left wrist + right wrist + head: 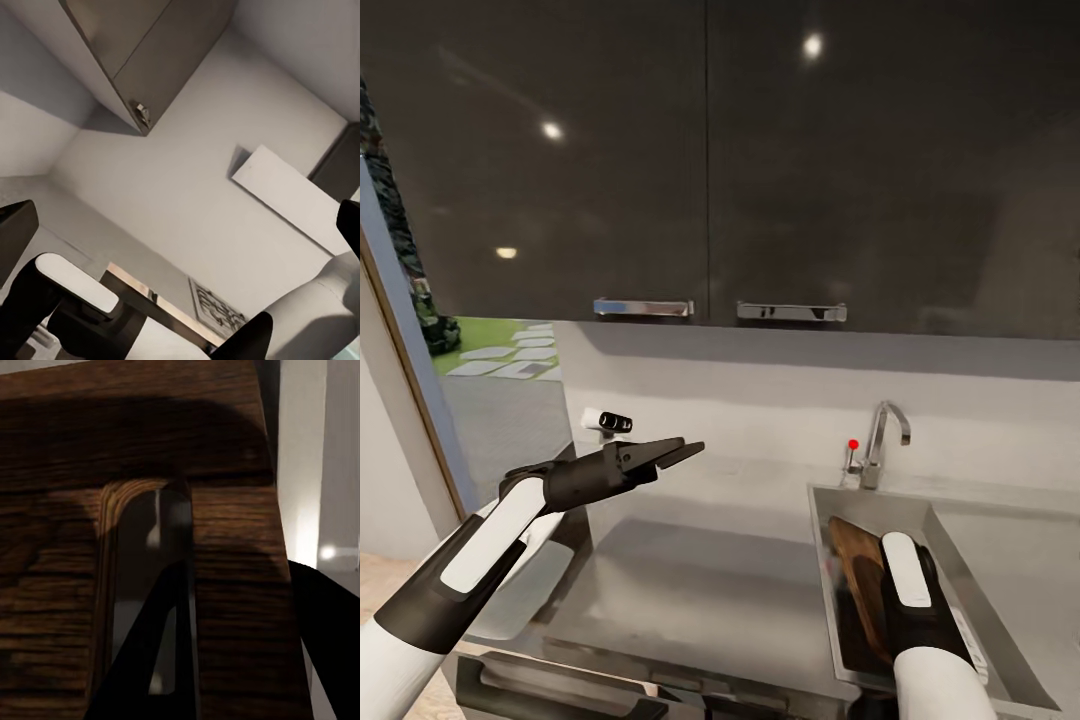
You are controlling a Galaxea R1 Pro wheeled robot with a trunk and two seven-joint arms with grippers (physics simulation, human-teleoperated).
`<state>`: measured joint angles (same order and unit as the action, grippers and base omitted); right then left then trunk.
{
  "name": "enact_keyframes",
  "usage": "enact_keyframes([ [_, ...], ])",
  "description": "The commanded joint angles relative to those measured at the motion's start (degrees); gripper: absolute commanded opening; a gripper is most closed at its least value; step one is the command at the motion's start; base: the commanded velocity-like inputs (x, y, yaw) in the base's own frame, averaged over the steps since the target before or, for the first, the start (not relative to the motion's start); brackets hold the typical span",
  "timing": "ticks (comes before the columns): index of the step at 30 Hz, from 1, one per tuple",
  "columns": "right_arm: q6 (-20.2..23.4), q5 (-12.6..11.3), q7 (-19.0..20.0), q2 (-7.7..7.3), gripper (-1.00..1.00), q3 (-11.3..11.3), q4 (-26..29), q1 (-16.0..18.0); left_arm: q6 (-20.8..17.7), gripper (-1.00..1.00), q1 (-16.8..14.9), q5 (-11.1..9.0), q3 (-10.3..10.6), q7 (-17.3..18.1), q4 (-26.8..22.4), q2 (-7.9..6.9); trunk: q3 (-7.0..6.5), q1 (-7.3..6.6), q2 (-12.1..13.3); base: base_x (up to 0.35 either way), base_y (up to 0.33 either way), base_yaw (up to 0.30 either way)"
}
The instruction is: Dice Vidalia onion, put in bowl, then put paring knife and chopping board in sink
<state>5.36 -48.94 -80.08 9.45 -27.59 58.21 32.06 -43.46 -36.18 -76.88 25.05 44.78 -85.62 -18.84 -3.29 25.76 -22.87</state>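
Chopping board inside sink, pinched at its slot by right end effector; left end effector spread above countertop

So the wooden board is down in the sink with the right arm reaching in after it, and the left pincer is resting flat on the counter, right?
Not quite. The head view shows the left pincer raised in the air above the countertop, not resting on it. The rest holds: the chopping board is in the sink and the right arm reaches in to it.
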Motion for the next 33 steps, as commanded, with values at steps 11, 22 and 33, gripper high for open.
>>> enact_keyframes([
  [11,0.44,-0.02,-0.32,-0.24,-1.00,-0.19,0.06,-0.03,-0.31,1.00,-0.04,-0.44,0.08,-0.13,0.01,0.12,0.33,0.02,-0.05,0.000,0.000,-0.047],
  [22,0.44,-0.04,-0.17,-0.74,-1.00,-0.19,-0.02,0.00,-0.31,1.00,-0.04,-0.44,0.08,-0.13,0.01,0.12,0.31,0.02,-0.05,0.047,-0.053,0.013],
  [33,0.44,-0.02,0.44,-0.75,-1.00,-0.19,-0.02,0.00,-0.31,1.00,-0.04,-0.40,0.08,-0.13,0.01,0.12,0.05,0.02,-0.05,0.001,-0.002,0.122],
])
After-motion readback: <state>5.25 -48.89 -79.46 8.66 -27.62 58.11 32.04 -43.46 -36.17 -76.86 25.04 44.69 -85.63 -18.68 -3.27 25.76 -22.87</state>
